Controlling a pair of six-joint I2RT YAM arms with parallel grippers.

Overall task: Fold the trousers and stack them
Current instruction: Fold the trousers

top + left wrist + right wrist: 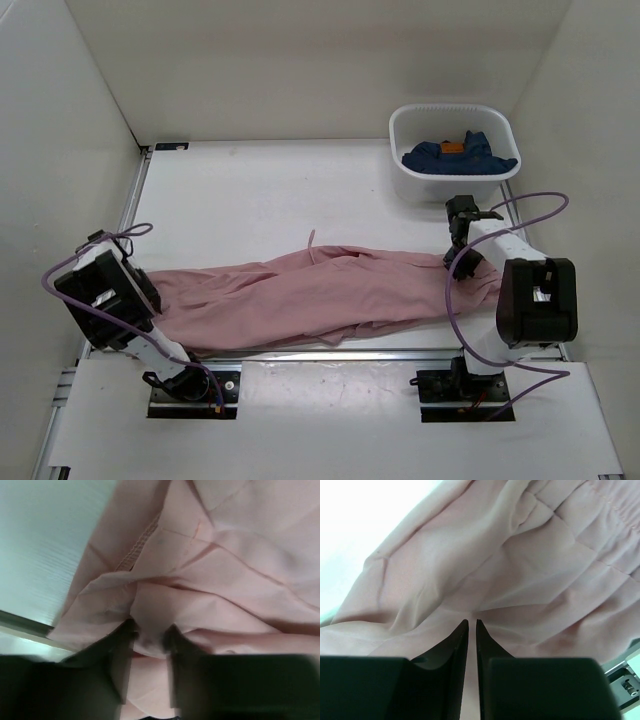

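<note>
Now | my left gripper is closing on the trousers and right gripper pinches them | risk: thin fabric slips free if overstretched.

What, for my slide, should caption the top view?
Left gripper closes on and right gripper pinches opposite ends of the trousers, stretched across the table.

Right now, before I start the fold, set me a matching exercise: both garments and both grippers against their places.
1. dusty-pink soft-fabric trousers
2. dark navy-blue garment
3. left gripper
4. right gripper

a. in the white plastic tub
b. shut on the trousers' right end
c. spread across the table
d. closing on the trousers' left end

Pairs: 1-c, 2-a, 3-d, 4-b
</note>
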